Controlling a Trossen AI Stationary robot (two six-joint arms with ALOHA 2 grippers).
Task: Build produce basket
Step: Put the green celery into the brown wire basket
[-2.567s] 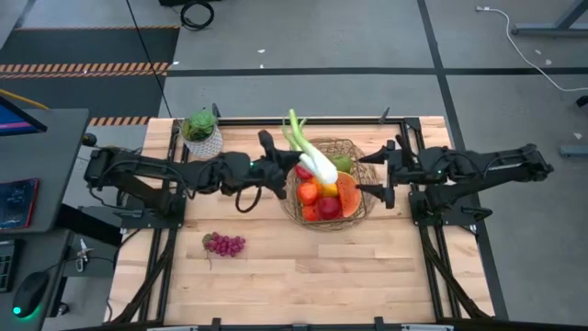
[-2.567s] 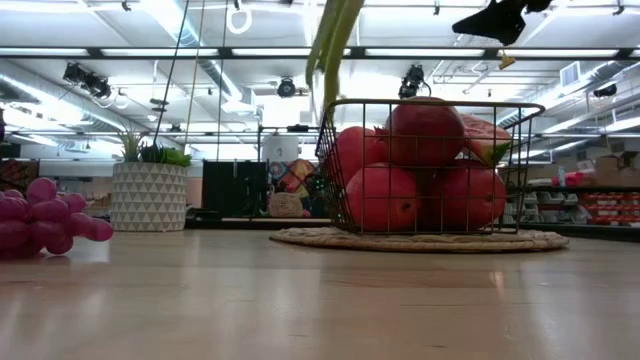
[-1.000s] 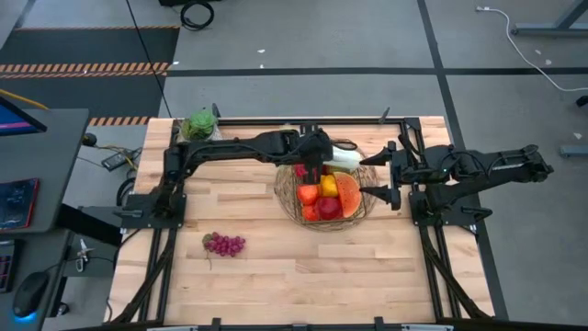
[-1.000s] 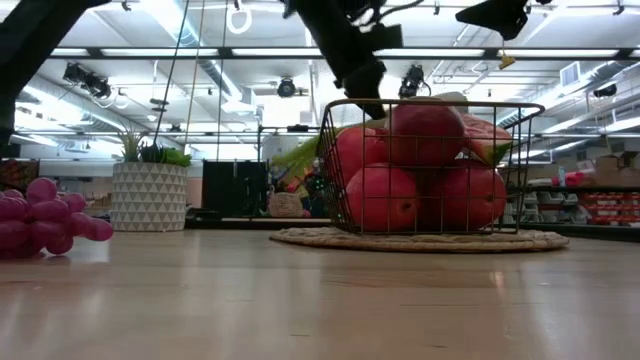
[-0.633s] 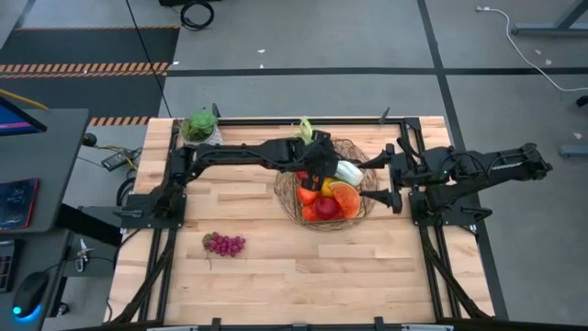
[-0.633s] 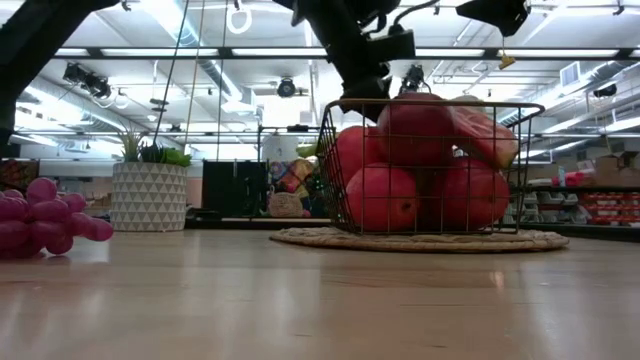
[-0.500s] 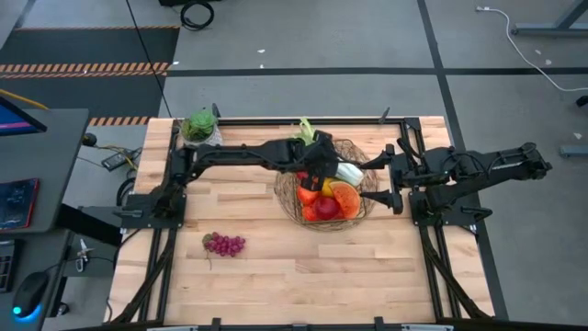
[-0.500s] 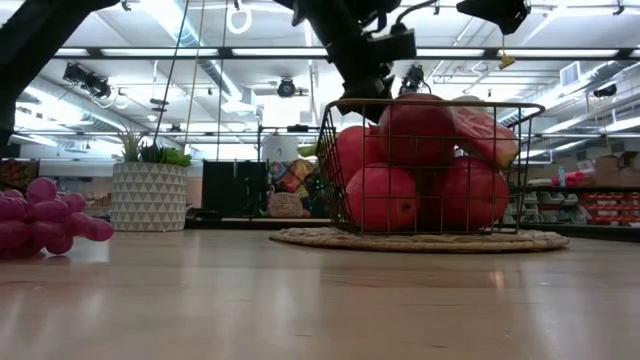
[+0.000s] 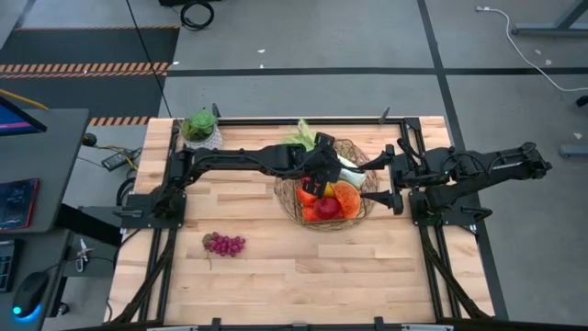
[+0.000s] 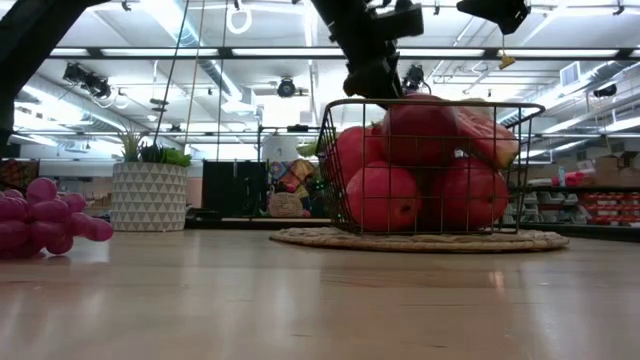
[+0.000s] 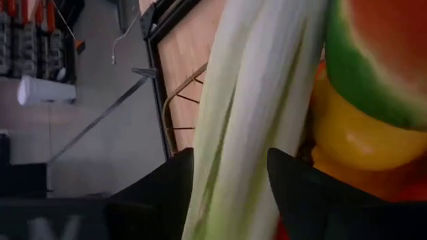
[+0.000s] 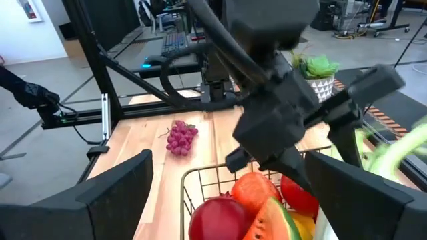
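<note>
The basket (image 9: 323, 185) sits near the table's (image 9: 276, 276) far edge, toward the right side, filled with red apples (image 10: 385, 195), a watermelon slice (image 9: 346, 196) and a yellow pepper (image 11: 353, 133). The leek (image 9: 342, 169) lies across its far rim, its stalk between the left gripper's (image 9: 322, 165) 2 fingers (image 11: 167, 187), which stand slightly spread beside it. The right gripper (image 9: 381, 175) waits just right of the basket, fingers wide apart. Purple grapes (image 9: 225, 244) lie toward the near left; a potted plant (image 9: 200, 129) stands at the far left corner.
</note>
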